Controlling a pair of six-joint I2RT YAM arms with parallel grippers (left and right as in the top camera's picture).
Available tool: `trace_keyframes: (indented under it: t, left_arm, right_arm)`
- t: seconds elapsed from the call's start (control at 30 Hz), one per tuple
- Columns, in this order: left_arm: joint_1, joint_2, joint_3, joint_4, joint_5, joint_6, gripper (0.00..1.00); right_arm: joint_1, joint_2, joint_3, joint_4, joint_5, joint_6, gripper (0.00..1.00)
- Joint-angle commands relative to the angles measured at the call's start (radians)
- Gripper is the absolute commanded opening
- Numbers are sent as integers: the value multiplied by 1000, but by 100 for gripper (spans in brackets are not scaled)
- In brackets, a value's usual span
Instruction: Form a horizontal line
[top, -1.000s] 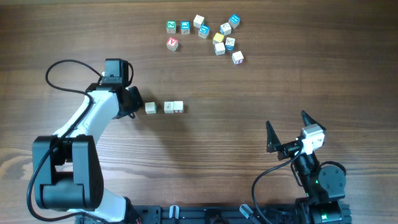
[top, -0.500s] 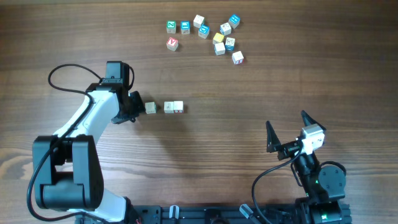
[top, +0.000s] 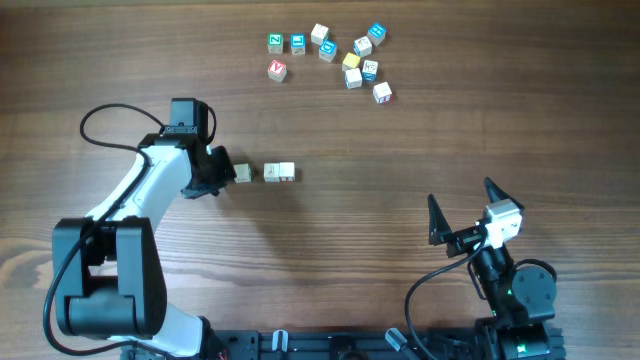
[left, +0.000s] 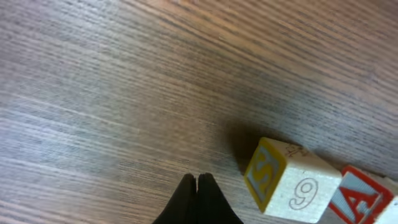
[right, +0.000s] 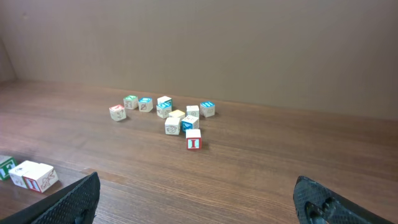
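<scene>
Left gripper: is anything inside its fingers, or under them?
Nothing is inside. The left gripper is shut tip to tip above the bare table. The wooden cube marked 9 sits beside the tips, not gripped. The wood directly under the fingers is bare.

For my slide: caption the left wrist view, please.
Shut left gripper beside a pale cube marked 9, on wooden table.

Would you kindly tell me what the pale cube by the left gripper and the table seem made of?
Pale cube: likely light wood, matte, with printed faces and softened edges. Table: wood-grain surface, low sheen; solid wood or laminate, unclear.
</scene>
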Motion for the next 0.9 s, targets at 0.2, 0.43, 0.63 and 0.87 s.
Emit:
trace_keyframes:
  t: [0.2,0.43,0.63,0.87]
  left_arm:
    - [2,8,-22,19,13,9,4]
    - [-8,8,-23,9,13,9,4]
    - [-8,8,-23,6,13,9,4]
    - [-13,8,-23,9,14,9,4]
  right_arm:
    - [-5,-4,-1,2,-13,-10,100]
    - [-5,-4,-1,2,-13,-10,100]
    - [-5,-4,-1,2,-13,-10,100]
    - [-5,-4,-1,2,-13,-10,100]
